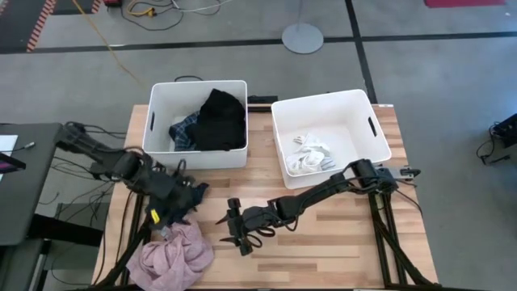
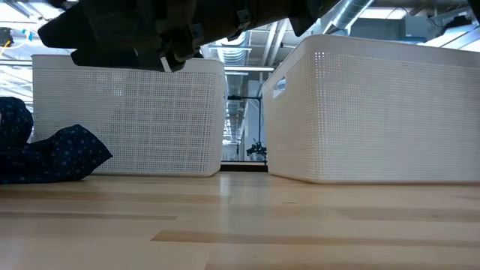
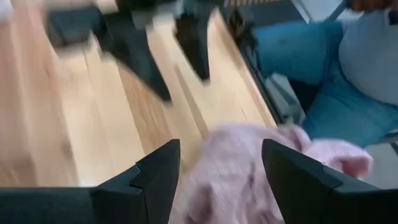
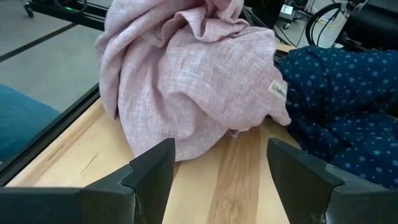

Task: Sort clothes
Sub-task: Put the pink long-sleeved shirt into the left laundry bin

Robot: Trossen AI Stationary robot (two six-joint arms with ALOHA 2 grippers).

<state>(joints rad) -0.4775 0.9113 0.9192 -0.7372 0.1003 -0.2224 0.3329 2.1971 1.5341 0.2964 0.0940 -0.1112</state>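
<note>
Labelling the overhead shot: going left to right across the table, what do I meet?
Pink garment → left gripper → left bin → right gripper → right bin.

Wooden table (image 1: 323,242) bears two white bins (image 1: 234,153), pink garment (image 1: 174,255), navy garment (image 1: 194,194).

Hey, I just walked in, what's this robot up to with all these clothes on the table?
It is sorting laundry into two white bins. The left bin holds a black garment and a blue plaid one; the right bin holds white socks. A pink garment and a dark navy patterned one lie on the table's front left corner. The left pincer is open above the pink garment, and the right pincer is open, pointing at it from beside. Neither holds anything.
</note>
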